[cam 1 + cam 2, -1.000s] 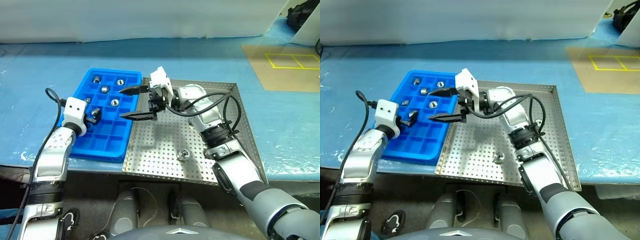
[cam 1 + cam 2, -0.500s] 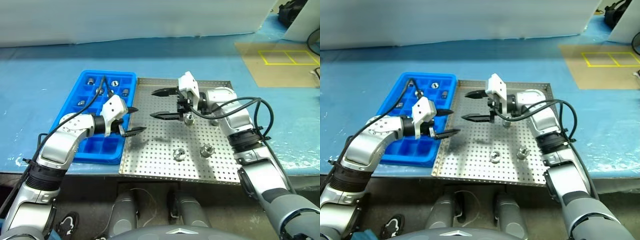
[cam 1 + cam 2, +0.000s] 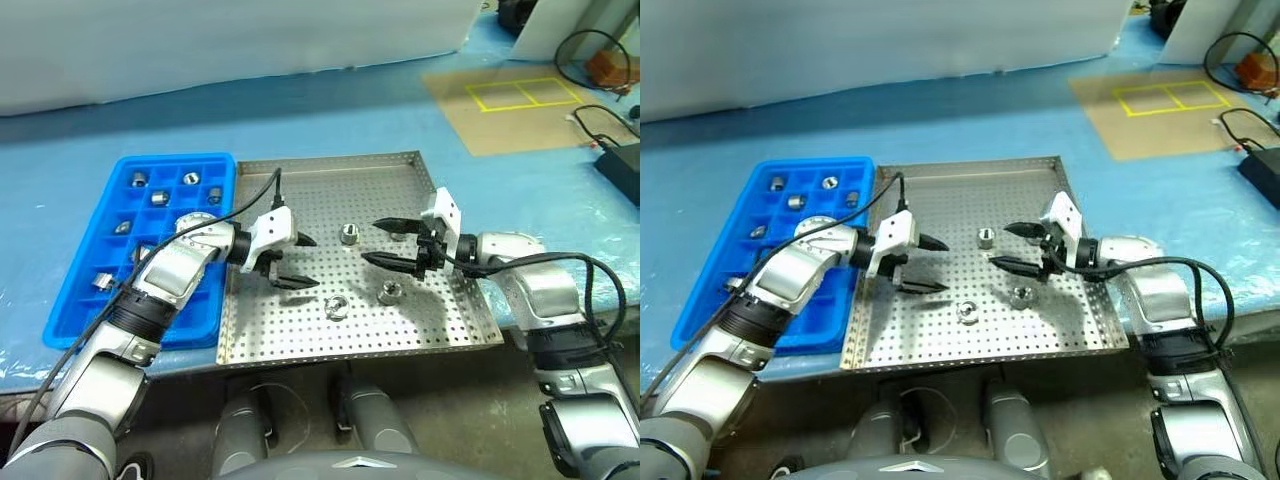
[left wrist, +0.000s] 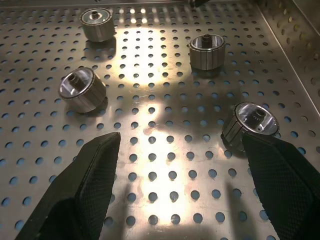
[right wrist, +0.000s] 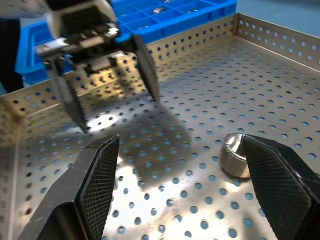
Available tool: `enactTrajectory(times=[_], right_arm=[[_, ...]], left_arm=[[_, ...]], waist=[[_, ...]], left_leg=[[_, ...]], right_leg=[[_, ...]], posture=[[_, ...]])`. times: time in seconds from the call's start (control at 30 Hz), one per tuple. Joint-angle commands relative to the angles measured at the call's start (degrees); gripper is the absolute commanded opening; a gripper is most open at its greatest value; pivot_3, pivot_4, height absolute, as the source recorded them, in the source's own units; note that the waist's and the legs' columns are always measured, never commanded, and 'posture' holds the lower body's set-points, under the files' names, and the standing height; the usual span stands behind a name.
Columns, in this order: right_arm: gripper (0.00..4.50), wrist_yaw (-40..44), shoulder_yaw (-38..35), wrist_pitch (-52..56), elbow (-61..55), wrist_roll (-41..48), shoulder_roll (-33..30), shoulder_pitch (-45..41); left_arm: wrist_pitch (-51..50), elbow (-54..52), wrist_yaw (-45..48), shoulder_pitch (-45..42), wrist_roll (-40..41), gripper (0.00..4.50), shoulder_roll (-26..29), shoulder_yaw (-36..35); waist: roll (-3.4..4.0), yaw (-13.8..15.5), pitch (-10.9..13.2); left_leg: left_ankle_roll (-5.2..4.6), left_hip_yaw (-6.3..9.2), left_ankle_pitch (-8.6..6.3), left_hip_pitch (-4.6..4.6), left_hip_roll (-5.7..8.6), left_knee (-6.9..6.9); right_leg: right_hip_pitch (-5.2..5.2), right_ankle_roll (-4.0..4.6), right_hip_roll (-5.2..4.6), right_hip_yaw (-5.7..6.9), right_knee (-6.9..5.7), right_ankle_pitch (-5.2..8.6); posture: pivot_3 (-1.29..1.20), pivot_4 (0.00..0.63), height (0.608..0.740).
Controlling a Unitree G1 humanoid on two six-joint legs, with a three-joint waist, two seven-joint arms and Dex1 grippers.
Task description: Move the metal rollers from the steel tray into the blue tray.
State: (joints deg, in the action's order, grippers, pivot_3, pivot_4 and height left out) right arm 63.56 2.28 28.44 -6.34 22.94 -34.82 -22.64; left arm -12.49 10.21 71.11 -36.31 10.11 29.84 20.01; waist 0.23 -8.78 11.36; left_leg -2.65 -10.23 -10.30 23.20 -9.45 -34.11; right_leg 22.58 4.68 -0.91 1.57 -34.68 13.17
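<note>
While both arms reach in over the steel tray, the scene reads as follows.

Steel tray: the steel tray (image 3: 330, 180) sits on the pale blue table covering (image 3: 300, 110), with the blue tray (image 3: 75, 275) just beside it on the robot's left.

Rollers in the steel tray: four metal rollers show from the head, one (image 3: 349, 234) toward the far middle, one (image 3: 390, 292) nearer the right arm, one (image 3: 337, 308) near the front middle, one partly hidden behind the right gripper's finger. All four lie apart from each other on the perforated floor.

Rollers in the blue tray: several rollers (image 3: 139, 179) lie in separate compartments, mostly toward the far end.

Left gripper: the left gripper (image 3: 298, 262) hangs over the steel tray's left part, pointing right, its fingers spread and empty. In its wrist view, one roller (image 4: 256, 120) lies just ahead of one finger.

Right gripper: the right gripper (image 3: 389, 245) points left over the tray's middle, fingers spread wide with nothing between them. It faces the left gripper, well apart from it. In its wrist view, a roller (image 5: 235, 152) lies just beside one finger (image 5: 280, 185).
</note>
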Motion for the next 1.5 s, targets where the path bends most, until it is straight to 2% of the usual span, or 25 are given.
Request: enactTrajectory(times=[0.03, 0.33, 0.53, 0.73, 1.17, 1.27, 1.33, 1.5], right_arm=[[4.02, -1.14, -1.14, 1.93, -6.56, 2.41, -1.22, 1.1], [4.02, -0.64, 0.66, 2.11, -10.28, 2.54, -3.05, 1.81], [4.02, -1.1, 1.48, 1.68, -10.66, 1.95, -3.15, 2.05], [4.02, -2.4, 2.05, 1.23, -10.73, 1.19, -2.72, 2.7], [4.02, -4.75, 3.25, -0.93, -9.11, -0.64, -2.49, 2.43], [4.02, -5.09, 3.44, -1.27, -8.84, -0.87, -2.28, 2.16], [4.02, -5.21, 3.51, -1.45, -8.58, -0.99, -2.14, 1.94], [4.02, -5.13, 3.7, -1.78, -7.89, -1.39, -2.03, 1.69]], left_arm=[[1.82, 2.12, 2.56, -1.28, -0.55, 4.07, -2.0, 1.58], [0.15, 9.67, 7.8, -1.77, -2.76, 4.07, -4.31, 4.59], [3.67, 14.6, 6.18, -1.87, -4.99, 4.07, -7.09, 4.81], [5.29, 15.64, 6.35, -1.21, -5.73, 4.07, -8.11, 5.27], [8.78, 17.43, 4.44, -0.68, -6.22, 4.07, -9.85, 3.76], [8.98, 17.63, 4.01, -0.52, -6.29, 3.53, -9.79, 3.45], [8.78, 18.14, 2.13, -0.54, -7.23, 2.92, -9.97, 3.27], [9.73, 18.61, 1.59, -1.15, -6.29, 2.92, -10.69, 1.86]], waist=[[0.0, -0.82, 0.0], [0.0, -3.65, 0.0], [0.17, -4.75, -0.1], [0.22, -5.0, -0.13], [0.22, -6.71, -0.14], [0.22, -7.22, -0.14], [0.22, -7.68, -0.14], [0.22, -7.94, -0.14]], left_leg=[[-0.02, 0.0, -0.01, -0.03, 0.02, -0.02], [-0.25, 0.08, -0.15, -0.16, 0.31, -0.13], [-0.63, 0.13, -0.38, -0.17, 0.55, -0.13], [-1.02, 0.14, -0.62, -0.48, 0.67, -0.12], [-1.32, 0.13, -0.74, -0.59, 1.16, -0.16], [-1.41, 0.13, -0.78, -0.54, 1.22, -0.16], [-1.45, 0.14, -0.81, -0.52, 1.22, -0.16], [-1.47, 0.15, -0.82, -0.51, 1.22, -0.16]], right_leg=[[-0.06, -0.01, -0.01, 0.0, 0.02, 0.0], [-0.38, -0.43, -0.24, 0.04, 0.2, 0.06], [-0.64, -0.5, -0.46, 0.09, 0.49, 0.08], [-1.42, -0.7, -0.65, 0.21, 1.22, -0.04], [-1.63, -0.85, -1.28, 0.4, 1.23, 0.01], [-1.63, -0.9, -1.34, 0.42, 1.25, 0.04], [-1.63, -0.95, -1.37, 0.45, 1.25, 0.06], [-1.63, -1.03, -1.37, 0.52, 1.25, 0.11]], posture=[[-0.71, 0.15, 0.74], [-0.74, 0.15, 0.74], [-0.75, 0.15, 0.74], [-0.76, 0.15, 0.74], [-0.76, 0.15, 0.74], [-0.76, 0.15, 0.74], [-0.76, 0.15, 0.74], [-0.75, 0.15, 0.74]])
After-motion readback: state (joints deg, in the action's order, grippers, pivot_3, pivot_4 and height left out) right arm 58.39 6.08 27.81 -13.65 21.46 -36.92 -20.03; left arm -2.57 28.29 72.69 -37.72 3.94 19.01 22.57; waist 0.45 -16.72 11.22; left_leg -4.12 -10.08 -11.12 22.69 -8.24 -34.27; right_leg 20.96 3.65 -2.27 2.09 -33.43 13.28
